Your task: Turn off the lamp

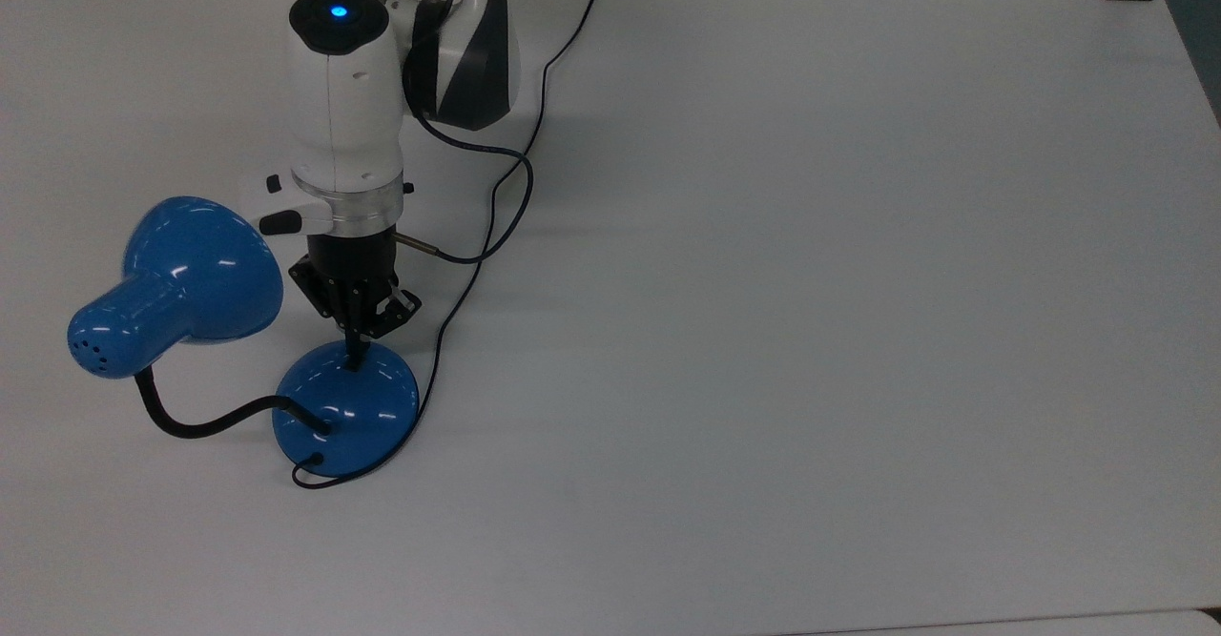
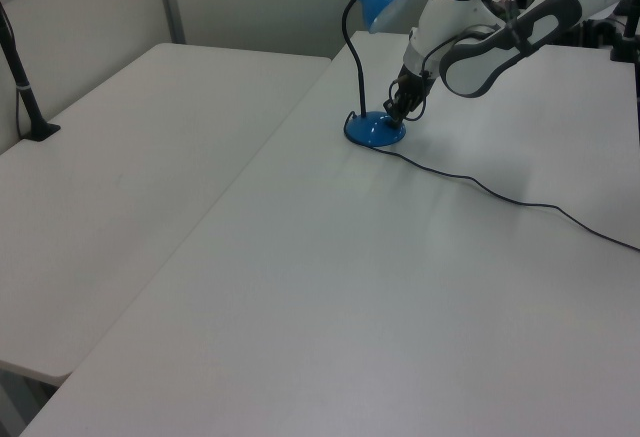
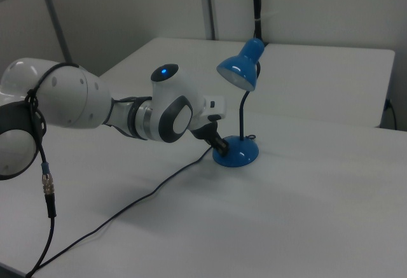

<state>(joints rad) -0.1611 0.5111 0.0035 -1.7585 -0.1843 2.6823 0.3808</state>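
The top view looks almost straight down on the white table (image 1: 811, 283), near enough that the tabletop runs past the frame at 9 o'clock; the arm's base enters at 12 o'clock and the lamp (image 1: 345, 410) sits toward 8 o'clock. The left view stands farther back and lower, looking obliquely along the table, with the lamp (image 2: 375, 129) far off near 12 o'clock and the arm (image 2: 500, 32) entering from 1 o'clock. The right view is closest and lowest, facing the lamp (image 3: 236, 152) at centre, the arm (image 3: 57, 109) reaching in from 9 o'clock. All three share the lamp, the arm and the table around them.
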